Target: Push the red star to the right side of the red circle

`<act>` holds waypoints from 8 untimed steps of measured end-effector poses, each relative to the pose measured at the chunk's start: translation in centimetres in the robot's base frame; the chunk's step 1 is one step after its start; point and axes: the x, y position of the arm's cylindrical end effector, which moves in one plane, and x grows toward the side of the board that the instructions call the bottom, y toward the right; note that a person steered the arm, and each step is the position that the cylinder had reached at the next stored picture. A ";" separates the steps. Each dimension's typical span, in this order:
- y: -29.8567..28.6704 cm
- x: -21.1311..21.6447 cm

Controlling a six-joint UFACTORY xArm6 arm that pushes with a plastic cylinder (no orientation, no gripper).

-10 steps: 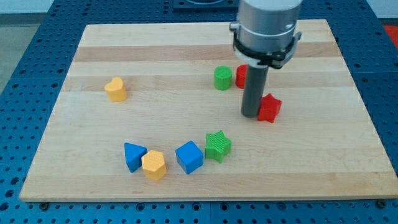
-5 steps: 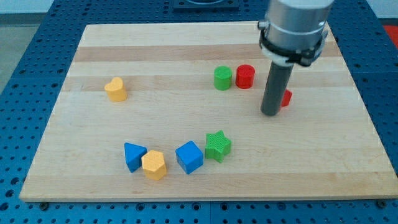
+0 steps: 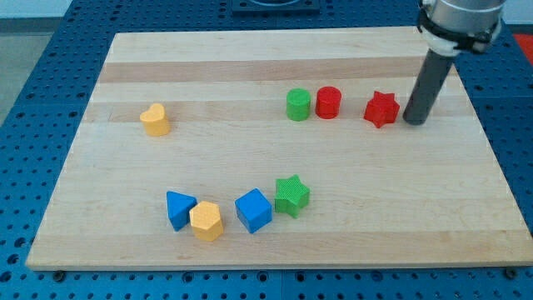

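The red star (image 3: 381,109) lies on the wooden board (image 3: 250,75), to the right of the red circle (image 3: 328,102) with a gap between them. A green circle (image 3: 298,105) stands just left of the red circle. My tip (image 3: 414,121) is just right of the red star, close beside it with a narrow gap showing. The dark rod rises from there to the view's top right.
A yellow heart block (image 3: 155,119) sits at the left. Near the view's bottom stand a blue triangle (image 3: 179,208), a yellow hexagon (image 3: 206,221), a blue cube (image 3: 253,210) and a green star (image 3: 291,195) in a loose arc.
The red star has moved up and right, from below the red circle to its right. My tip swung from the star's left side round to its right side.
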 end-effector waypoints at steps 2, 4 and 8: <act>-3.4 -2.7; 2.8 0.3; -4.6 2.8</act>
